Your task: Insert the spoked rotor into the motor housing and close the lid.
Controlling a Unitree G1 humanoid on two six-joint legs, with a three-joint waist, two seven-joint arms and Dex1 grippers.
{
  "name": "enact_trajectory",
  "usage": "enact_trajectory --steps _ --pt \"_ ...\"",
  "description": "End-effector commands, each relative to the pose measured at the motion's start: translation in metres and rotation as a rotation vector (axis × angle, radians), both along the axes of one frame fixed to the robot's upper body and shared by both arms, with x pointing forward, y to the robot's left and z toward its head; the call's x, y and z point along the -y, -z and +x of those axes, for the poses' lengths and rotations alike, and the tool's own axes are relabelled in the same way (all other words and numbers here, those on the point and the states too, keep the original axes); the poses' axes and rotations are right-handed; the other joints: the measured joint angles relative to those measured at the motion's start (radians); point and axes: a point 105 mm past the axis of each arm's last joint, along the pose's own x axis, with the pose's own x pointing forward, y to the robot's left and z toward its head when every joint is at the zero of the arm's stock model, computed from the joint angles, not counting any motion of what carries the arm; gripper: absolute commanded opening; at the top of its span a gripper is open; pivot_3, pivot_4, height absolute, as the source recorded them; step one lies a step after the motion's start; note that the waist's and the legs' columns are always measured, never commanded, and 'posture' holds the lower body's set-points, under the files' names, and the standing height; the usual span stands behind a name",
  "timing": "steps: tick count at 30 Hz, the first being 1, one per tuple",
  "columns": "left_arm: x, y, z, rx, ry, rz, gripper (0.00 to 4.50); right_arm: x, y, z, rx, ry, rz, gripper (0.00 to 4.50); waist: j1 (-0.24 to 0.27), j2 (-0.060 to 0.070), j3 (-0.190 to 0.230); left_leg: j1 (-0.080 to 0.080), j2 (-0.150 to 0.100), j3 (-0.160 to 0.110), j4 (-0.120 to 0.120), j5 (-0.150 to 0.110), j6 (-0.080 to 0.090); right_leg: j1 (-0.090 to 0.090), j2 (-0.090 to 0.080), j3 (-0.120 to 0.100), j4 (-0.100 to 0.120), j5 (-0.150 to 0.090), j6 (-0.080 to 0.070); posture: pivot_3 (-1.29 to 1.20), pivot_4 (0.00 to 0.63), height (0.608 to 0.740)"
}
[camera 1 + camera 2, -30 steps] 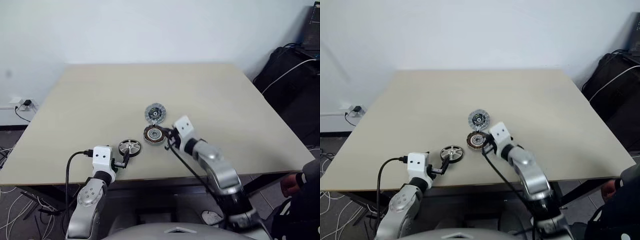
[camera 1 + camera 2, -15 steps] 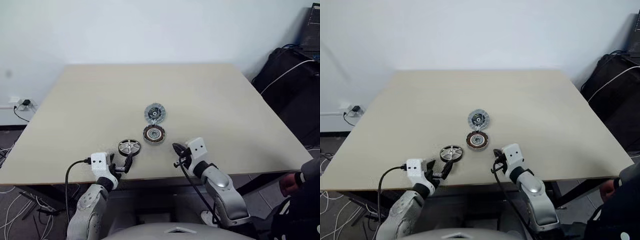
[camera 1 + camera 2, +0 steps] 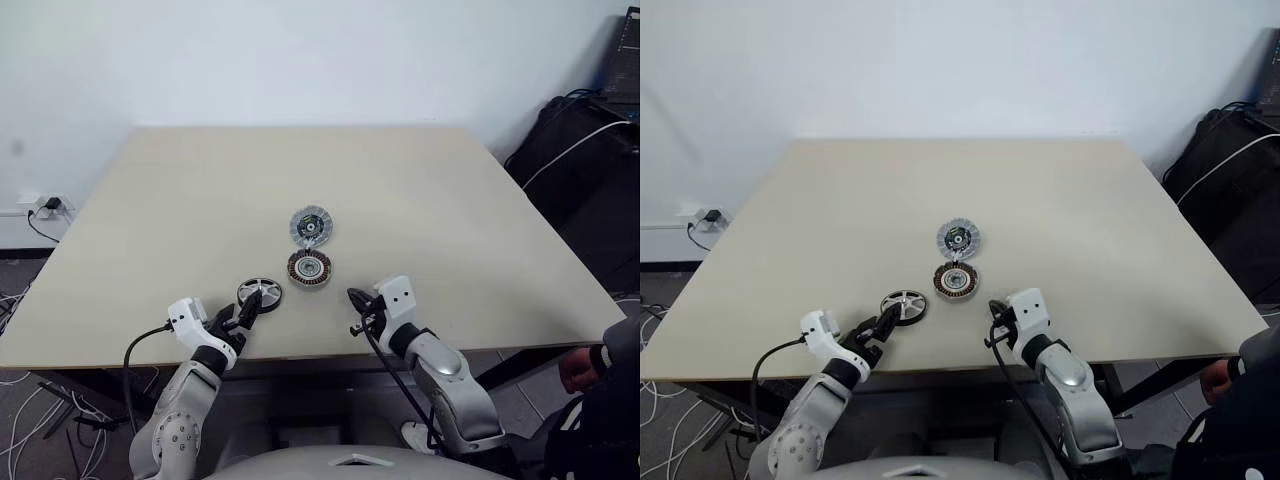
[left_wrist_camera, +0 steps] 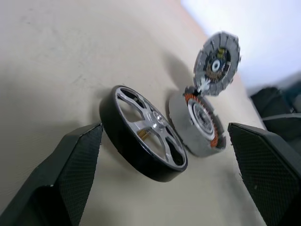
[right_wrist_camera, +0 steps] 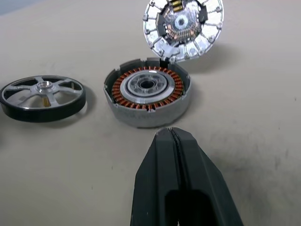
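Step in hand: picking up the spoked rotor [image 3: 259,294]. It lies flat near the table's [image 3: 420,200] front edge, just left of the motor housing [image 3: 309,267]. Lid [image 3: 310,226] sits just behind the housing, propped up at its rear rim, inner face showing, so the housing is open and ready.

Left tool [image 3: 249,311] is spread wide, right at the rotor's near rim, fingers [image 4: 70,174] straddling it in the wrist view, not closed on it yet. Right tool [image 3: 356,299] is pressed together, holding nothing, parked near the front edge in front of the housing.

Next move, my read: push left tool forward around the rim, pinch, lift, carry over the copper windings, seat on centre.

Count: one rotor, one housing, one lid, two tools.
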Motion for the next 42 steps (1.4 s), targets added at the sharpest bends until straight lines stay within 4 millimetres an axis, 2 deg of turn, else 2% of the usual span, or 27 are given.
enact_trajectory --steps 1,6,10,24,40,42 --pt "0.001 -0.018 0.005 0.055 -0.002 -0.072 4.50 0.003 -0.018 0.003 0.066 0.001 0.018 0.03 0.000 0.000 0.000 0.000 0.000 0.000 0.000 0.000 0.000 0.000 0.000 0.000 0.000 0.000 0.000 0.00 0.000 0.740" --pt "0.008 -0.016 0.002 0.009 0.019 -0.234 4.50 0.004 -0.017 0.002 0.060 -0.007 0.021 0.03 0.000 -0.001 0.000 0.000 0.000 0.000 0.001 0.000 0.000 0.001 0.000 0.000 0.000 0.000 0.001 0.00 0.000 0.740" --pt "0.008 -0.014 0.003 -0.010 0.011 -0.288 4.50 0.004 -0.016 0.001 0.055 -0.006 0.021 0.03 0.000 -0.001 0.000 0.000 -0.002 0.000 0.001 0.000 0.000 0.001 0.000 0.000 0.000 0.000 0.001 0.00 0.000 0.740" --pt "0.001 -0.003 0.005 -0.076 -0.034 -0.319 4.50 0.007 -0.015 0.001 0.041 0.008 0.012 0.03 0.002 -0.001 0.000 0.001 -0.006 0.000 0.001 0.000 -0.001 0.002 0.000 0.000 0.000 0.000 0.000 0.00 0.000 0.740" --pt "0.019 0.004 0.015 -0.129 -0.008 -0.402 4.50 0.008 -0.015 0.001 0.035 0.011 0.005 0.03 0.003 -0.002 -0.001 0.001 -0.007 -0.001 0.001 0.001 -0.001 0.002 0.000 0.000 0.000 0.000 0.000 0.00 0.000 0.740" --pt "0.019 0.008 0.018 -0.141 -0.021 -0.417 4.13 0.008 -0.015 0.001 0.035 0.011 0.004 0.00 0.003 -0.001 -0.001 0.001 -0.007 -0.001 0.001 0.001 -0.001 0.002 0.000 0.000 0.000 0.000 0.000 0.00 0.000 0.740"
